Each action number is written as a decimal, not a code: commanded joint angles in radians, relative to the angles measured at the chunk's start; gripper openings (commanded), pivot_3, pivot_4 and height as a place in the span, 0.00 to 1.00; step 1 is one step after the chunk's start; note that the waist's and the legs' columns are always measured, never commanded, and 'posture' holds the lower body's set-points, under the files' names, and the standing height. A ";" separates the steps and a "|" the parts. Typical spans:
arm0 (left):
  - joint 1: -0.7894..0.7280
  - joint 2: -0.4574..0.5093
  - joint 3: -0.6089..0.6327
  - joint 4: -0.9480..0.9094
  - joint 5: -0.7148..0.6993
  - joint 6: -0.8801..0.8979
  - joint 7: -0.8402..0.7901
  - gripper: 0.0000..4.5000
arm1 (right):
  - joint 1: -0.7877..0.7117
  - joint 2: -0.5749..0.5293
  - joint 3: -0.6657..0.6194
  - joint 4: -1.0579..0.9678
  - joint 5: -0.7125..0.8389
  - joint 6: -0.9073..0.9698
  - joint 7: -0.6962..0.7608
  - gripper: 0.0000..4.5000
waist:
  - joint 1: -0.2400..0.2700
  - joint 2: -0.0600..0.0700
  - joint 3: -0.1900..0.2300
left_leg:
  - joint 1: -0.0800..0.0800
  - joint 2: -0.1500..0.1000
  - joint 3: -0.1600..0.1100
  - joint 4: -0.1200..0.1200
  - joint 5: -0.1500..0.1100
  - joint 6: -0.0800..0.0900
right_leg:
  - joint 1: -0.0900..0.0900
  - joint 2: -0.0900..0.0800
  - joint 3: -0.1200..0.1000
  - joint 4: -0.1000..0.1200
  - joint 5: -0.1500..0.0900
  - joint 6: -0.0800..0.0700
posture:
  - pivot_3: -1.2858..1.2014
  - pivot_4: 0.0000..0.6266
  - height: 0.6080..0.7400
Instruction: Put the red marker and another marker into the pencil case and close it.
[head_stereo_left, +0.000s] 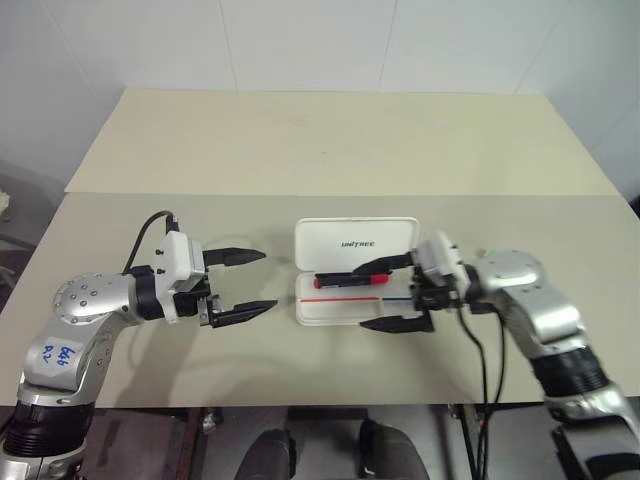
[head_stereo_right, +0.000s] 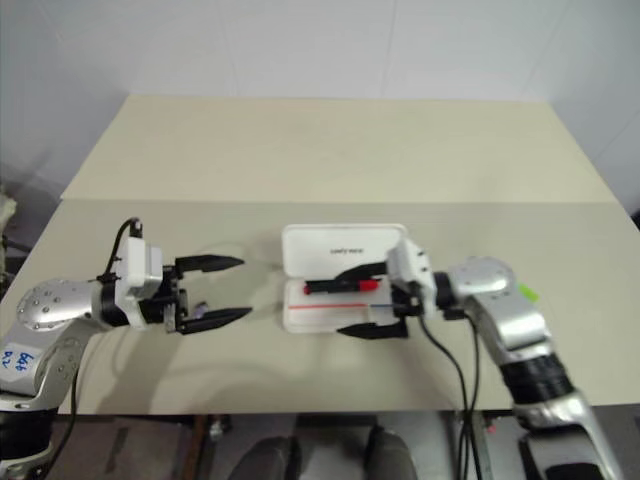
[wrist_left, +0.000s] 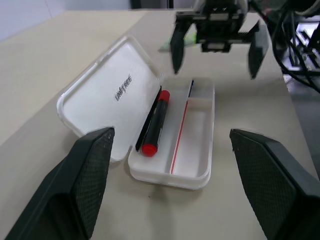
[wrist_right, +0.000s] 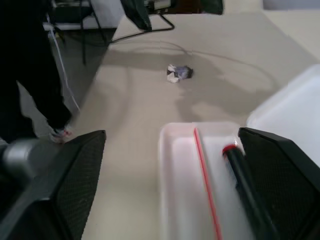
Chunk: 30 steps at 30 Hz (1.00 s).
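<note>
A: What's nearest us?

B: Two arms over a beige table (head_stereo_left: 330, 150). Left gripper (head_stereo_left: 240, 283) w/ jaws apart, empty, hovering beside the case. Right gripper (head_stereo_left: 392, 293) at the case's other end, jaws spread wide, nothing held.

A: And betw. them?

B: The pencil case (head_stereo_left: 354, 245), lying open: white hard plastic, rounded corners, lid flat back w/ dark lettering, thin red and blue lines in the tray. The red marker (wrist_left: 155, 121) lies inside the tray, along the hinge side. Slim, black middle, red ends.

A: How'd they handle?

B: Prob. light and stiff, smooth, so a bit slippery. I'd pinch a marker mid-barrel; for the lid, push its free long edge over.

A: The second marker?

B: A black marker peeks out beside the red one, inside the case, partly hidden. Further off, bare tabletop, pale wall.
</note>
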 joint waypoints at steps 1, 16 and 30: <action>-0.018 -0.013 -0.011 -0.002 -0.020 -0.008 -0.004 0.88 | 0.036 -0.060 -0.115 -0.060 0.067 0.086 -0.045 0.99 | 0.005 0.000 0.000 | 0.000 0.000 0.000 0.000 0.000 0.000 | 0.000 0.000 0.000 0.000 0.000 0.000 | 0.52 0.24 1.00; -0.189 -0.098 -0.127 0.104 0.006 -0.030 -0.039 0.88 | 0.016 -0.218 -0.268 0.560 -0.196 -0.212 -0.116 0.99 | 0.007 -0.001 0.000 | 0.002 0.001 0.008 0.002 0.000 0.002 | 0.001 0.000 0.001 -0.001 0.000 0.000 | 0.52 0.24 1.00; -0.270 -0.171 -0.179 0.157 0.035 -0.060 -0.043 0.88 | -0.256 -0.259 -0.195 1.137 -0.421 -0.405 -0.130 0.99 | -0.001 -0.001 0.000 | 0.003 0.004 0.016 0.001 0.001 0.002 | 0.002 0.001 0.001 -0.003 0.000 0.000 | 0.52 0.24 1.00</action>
